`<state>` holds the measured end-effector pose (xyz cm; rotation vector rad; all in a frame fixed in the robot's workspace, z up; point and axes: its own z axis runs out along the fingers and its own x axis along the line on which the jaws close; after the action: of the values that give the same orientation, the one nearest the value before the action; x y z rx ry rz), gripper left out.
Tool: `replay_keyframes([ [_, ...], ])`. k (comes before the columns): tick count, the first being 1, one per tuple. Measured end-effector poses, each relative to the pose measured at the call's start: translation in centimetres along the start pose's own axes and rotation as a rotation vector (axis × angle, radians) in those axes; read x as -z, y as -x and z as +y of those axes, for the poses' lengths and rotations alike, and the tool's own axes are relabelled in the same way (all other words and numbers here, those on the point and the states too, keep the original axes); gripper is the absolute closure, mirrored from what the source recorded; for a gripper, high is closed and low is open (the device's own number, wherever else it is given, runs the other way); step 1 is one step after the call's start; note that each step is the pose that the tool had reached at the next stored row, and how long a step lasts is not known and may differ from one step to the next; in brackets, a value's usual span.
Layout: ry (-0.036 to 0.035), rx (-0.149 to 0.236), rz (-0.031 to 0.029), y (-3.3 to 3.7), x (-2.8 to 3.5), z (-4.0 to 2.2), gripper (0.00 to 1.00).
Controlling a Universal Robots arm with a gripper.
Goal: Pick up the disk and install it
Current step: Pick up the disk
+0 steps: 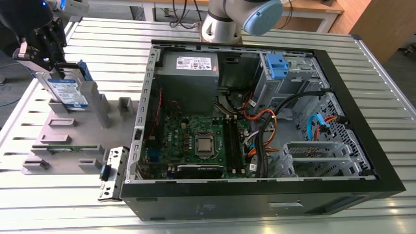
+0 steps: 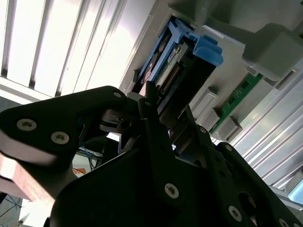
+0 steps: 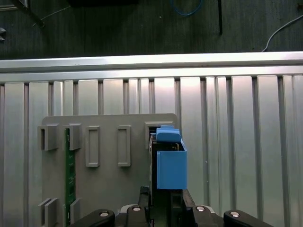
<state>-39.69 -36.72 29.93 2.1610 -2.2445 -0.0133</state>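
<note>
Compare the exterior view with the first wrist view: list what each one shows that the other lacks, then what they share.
Exterior view adds: open black computer case, green motherboard, grey metal power-supply box. First wrist view adds: dark floor with loose cables. Shared: slatted aluminium table, grey plastic holder, green circuit strip in it, black gripper on the disk, a silver drive in a blue plastic carrier.
</note>
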Motion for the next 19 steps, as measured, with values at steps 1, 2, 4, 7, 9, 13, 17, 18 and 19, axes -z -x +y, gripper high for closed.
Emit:
replay_keyframes([
  [1,0.0001,0.000,0.0001,0.00,0.05,0.00,0.65],
  [2,0.0001,0.000,0.0001,0.00,0.12,0.00,0.65],
  [4,0.0001,0.000,0.0001,-0.01,0.32,0.01,0.65],
  [7,0.0000,0.000,0.0000,-0.01,0.43,0.01,0.65],
  [9,0.0001,0.000,0.0001,-0.01,0.45,0.01,0.65],
  [13,0.0000,0.000,0.0001,-0.01,0.45,0.01,0.65],
  [17,0.0002,0.000,0.0001,-0.01,0.46,0.02,0.65],
  [18,0.0001,0.000,0.0001,-0.01,0.46,0.01,0.65],
  [19,0.0005,0.000,0.0003,-0.01,0.51,0.02,0.65],
])
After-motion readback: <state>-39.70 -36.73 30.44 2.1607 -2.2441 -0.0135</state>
